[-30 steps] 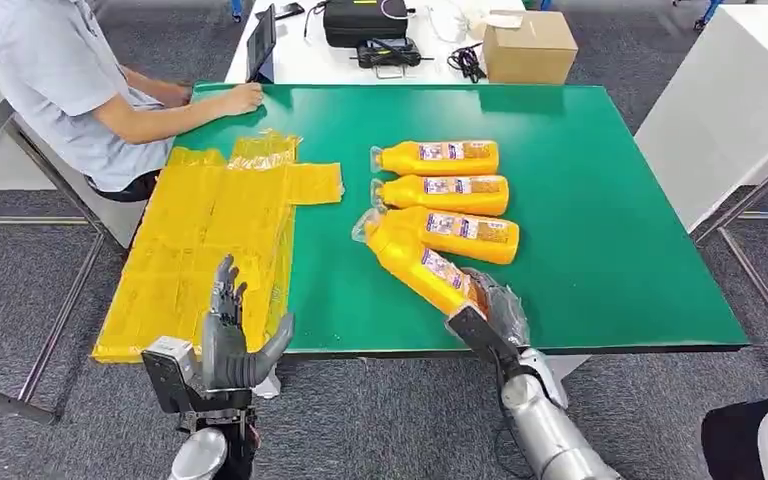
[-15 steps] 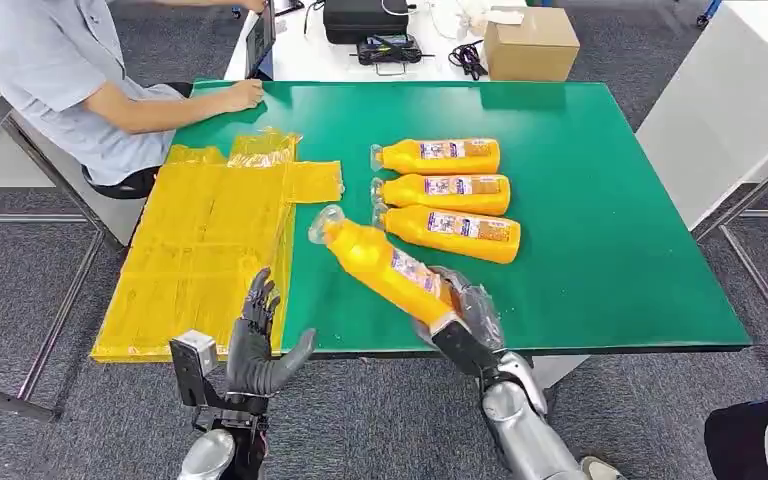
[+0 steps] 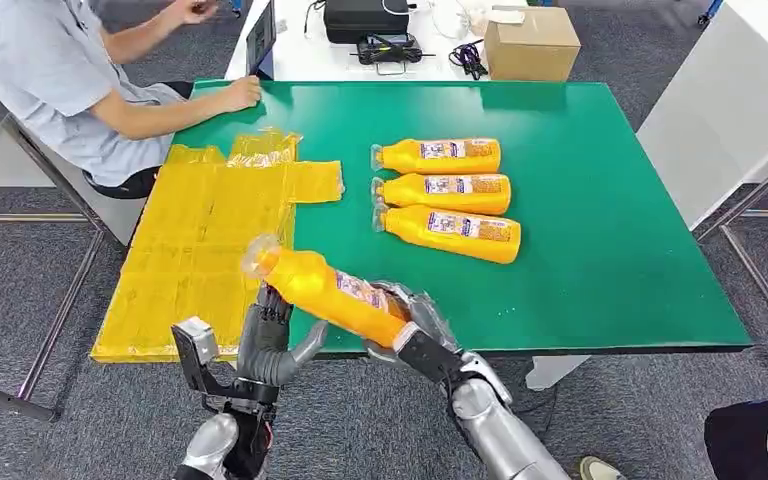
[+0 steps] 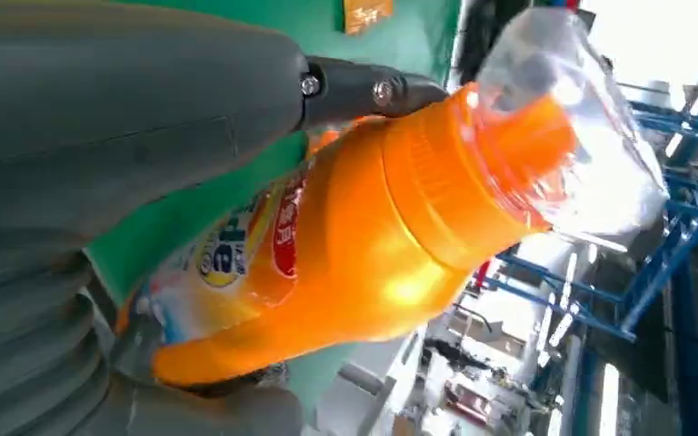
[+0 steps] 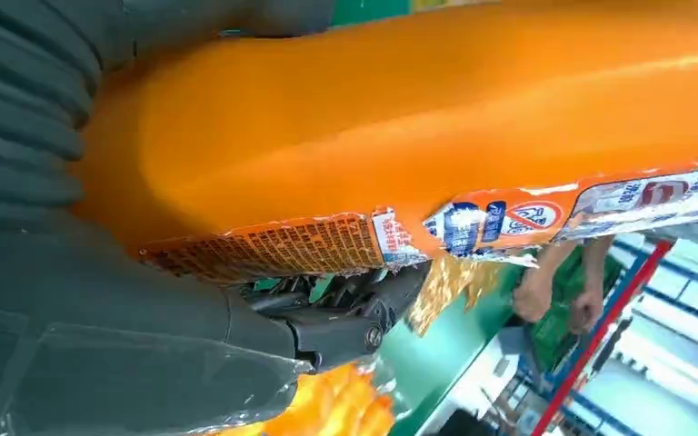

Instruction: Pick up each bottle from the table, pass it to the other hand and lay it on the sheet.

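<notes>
Your right robot hand point(image 3: 407, 327) grips the orange bottle point(image 3: 325, 290) by its base end, holding it tilted above the near edge of the green surface point(image 3: 600, 230), its clear cap toward the yellow sheet point(image 3: 210, 230). Your left robot hand point(image 3: 265, 340) sits just under the bottle's neck with fingers spread, holding nothing. Three more orange bottles point(image 3: 440, 190) lie side by side on the surface.
</notes>
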